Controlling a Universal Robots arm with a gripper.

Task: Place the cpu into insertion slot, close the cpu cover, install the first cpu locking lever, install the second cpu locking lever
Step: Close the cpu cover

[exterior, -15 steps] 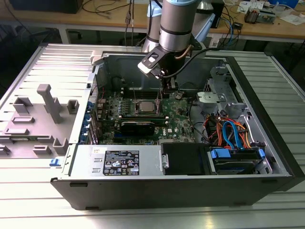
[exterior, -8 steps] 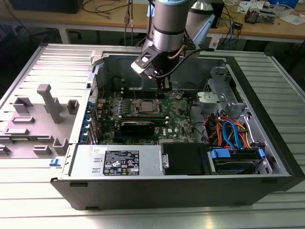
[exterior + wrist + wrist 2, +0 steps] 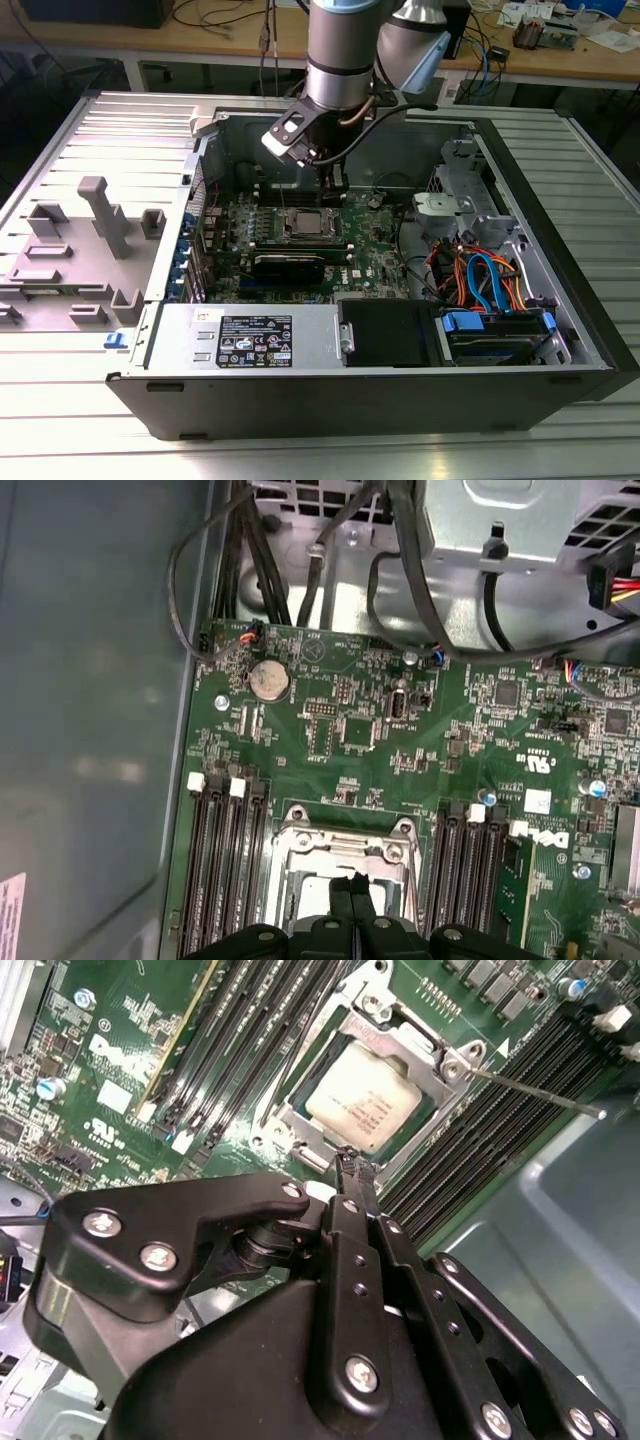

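The cpu lies seated inside the window of the cpu cover, which is folded flat over it on the green motherboard. One locking lever projects from a corner of the cpu cover, its long axis running out across the memory slots; it appears unlatched. The tool has its tips pressed together, nothing pinched, just beside the cpu cover's edge. The arm descends steeply into the computer case.
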